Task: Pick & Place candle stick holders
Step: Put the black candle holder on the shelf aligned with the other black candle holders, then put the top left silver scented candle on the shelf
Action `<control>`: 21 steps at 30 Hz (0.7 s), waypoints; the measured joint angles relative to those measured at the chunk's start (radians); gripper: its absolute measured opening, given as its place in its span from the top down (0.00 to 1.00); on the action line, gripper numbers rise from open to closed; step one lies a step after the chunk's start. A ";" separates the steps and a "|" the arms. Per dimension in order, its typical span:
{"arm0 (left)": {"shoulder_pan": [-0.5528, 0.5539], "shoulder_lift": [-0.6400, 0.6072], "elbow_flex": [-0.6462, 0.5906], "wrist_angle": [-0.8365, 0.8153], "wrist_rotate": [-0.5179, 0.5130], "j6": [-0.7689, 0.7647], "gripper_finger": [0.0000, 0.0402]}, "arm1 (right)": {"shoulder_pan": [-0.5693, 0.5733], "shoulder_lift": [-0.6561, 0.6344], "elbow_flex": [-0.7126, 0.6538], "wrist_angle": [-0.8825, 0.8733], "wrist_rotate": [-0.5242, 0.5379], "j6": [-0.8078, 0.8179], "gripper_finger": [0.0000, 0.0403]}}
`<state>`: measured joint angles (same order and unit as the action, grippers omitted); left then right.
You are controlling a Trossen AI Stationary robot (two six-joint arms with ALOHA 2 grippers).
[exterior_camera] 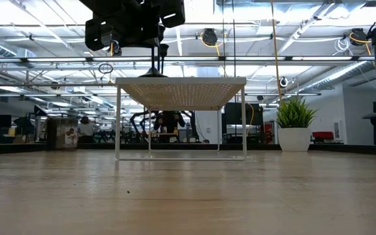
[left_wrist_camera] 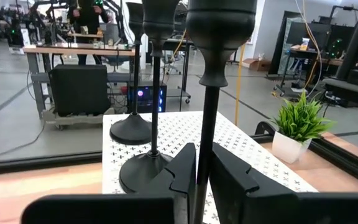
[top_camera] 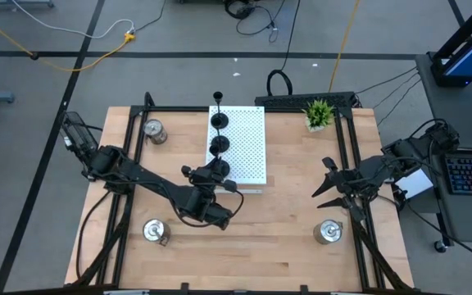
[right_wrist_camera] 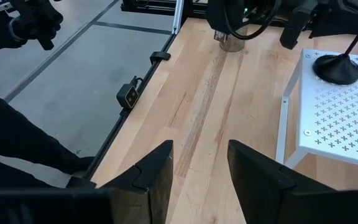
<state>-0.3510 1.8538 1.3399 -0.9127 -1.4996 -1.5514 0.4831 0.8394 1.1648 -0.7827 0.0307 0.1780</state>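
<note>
Your left gripper (left_wrist_camera: pixel 202 177) is clamped on the third black holder's (top_camera: pixel 219 170) stem over the white board (top_camera: pixel 248 147); two black holders (top_camera: pixel 219 120) stand there; three silver ones (top_camera: pixel 154 130) remain on the table; right gripper (right_wrist_camera: pixel 201 168) waits agape

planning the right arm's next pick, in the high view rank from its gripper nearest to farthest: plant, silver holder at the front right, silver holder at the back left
From the right gripper, open at the table's right side:
1. Front-right silver holder, just in front of it.
2. Plant, behind it at the back edge; clearly farther.
3. Back-left silver holder, across the table.
</note>
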 joint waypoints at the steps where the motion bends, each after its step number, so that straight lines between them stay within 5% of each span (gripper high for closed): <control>1: -0.001 0.000 0.000 0.000 -0.001 0.008 0.87 | 0.000 0.000 0.000 0.002 0.000 0.000 0.64; 10: -0.004 0.000 0.000 0.000 -0.002 0.032 0.69 | 0.000 0.000 0.000 0.002 0.000 0.000 0.64; 21: -0.019 -0.003 0.031 -0.007 0.006 0.244 0.56 | 0.000 0.000 0.000 0.001 -0.001 0.000 0.64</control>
<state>-0.3704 1.8503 1.3711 -0.9195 -1.4939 -1.3075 0.4831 0.8394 1.1648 -0.7815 0.0302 0.1783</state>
